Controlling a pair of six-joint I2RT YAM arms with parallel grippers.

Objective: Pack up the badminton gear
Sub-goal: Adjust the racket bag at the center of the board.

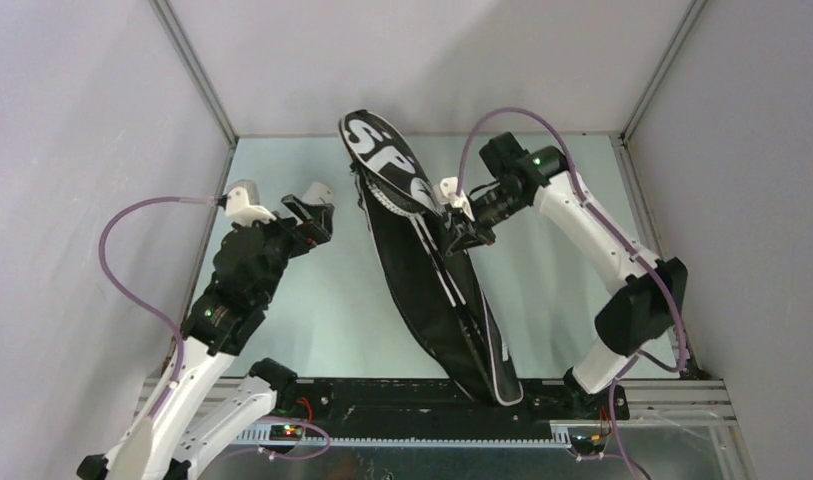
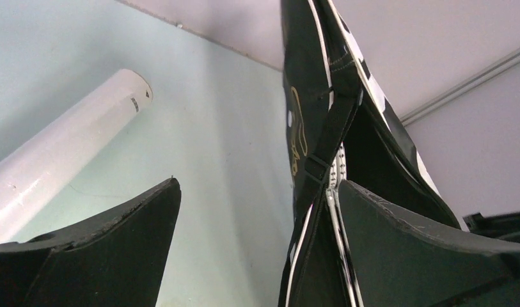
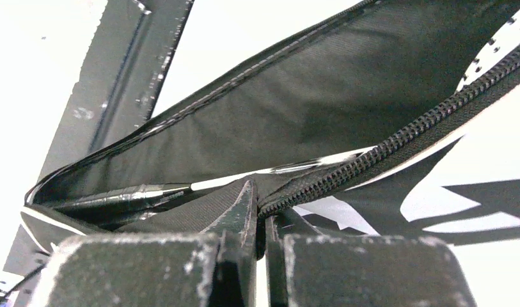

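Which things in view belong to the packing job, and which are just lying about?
Job: bag, its zipper edge pinched in the right gripper; tube; what looks like a racket shaft inside the bag.
Not job: purple cables, base rail; both rig fixtures.

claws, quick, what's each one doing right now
left claw: open, holding nothing
right claw: closed, pinching the open edge of the black bag by its zipper
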